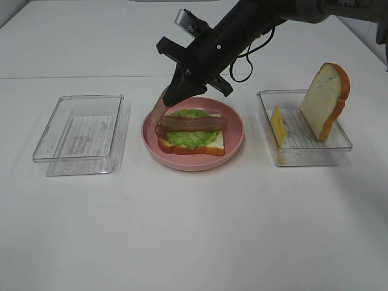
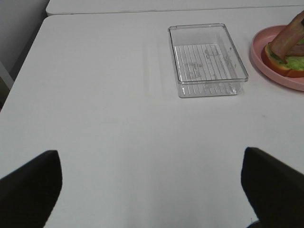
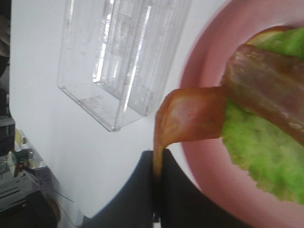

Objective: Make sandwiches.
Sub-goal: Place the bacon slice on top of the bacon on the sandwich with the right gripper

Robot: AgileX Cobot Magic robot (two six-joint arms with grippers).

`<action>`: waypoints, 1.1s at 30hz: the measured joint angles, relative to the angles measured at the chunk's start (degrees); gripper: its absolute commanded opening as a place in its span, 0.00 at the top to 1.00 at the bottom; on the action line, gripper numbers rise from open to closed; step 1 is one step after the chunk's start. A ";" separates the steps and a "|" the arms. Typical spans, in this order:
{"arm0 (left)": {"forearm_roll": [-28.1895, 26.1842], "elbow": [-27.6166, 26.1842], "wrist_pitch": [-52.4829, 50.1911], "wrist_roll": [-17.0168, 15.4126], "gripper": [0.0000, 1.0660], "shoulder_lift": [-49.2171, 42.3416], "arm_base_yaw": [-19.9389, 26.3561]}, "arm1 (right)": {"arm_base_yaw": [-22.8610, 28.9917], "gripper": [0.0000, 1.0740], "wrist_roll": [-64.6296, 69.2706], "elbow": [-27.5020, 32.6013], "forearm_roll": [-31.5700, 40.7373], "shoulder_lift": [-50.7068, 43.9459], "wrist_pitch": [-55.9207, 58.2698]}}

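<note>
Right claw point(image 1: 172, 97) is clamped on one end of a second bacon strip point(image 1: 193, 123), beside the one that lies across the lettuce point(image 1: 195, 138) of the half-built sandwich point(image 1: 209, 145) on the pink plate point(image 1: 237, 130). Pulling away before the claw lets go could carry the held strip away from the sandwich. Left claw point(image 2: 152, 190) hangs wide open, empty, above the desk point(image 2: 95, 118).

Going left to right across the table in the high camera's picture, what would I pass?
Plastic tray → pink plate carrying the half-built sandwich → yellow cheese → bread slice.
</note>
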 measured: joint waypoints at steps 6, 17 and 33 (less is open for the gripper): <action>0.00 0.00 0.00 0.00 0.12 0.00 0.00 | -2.01 1.00 2.12 0.00 -6.76 0.06 -0.74; 0.00 0.00 0.00 0.00 0.12 0.00 0.00 | -2.41 1.00 6.07 0.00 -15.18 0.06 -0.40; 0.00 0.00 0.00 0.00 0.12 0.00 0.00 | -2.41 0.69 9.28 0.00 -18.85 0.06 -0.52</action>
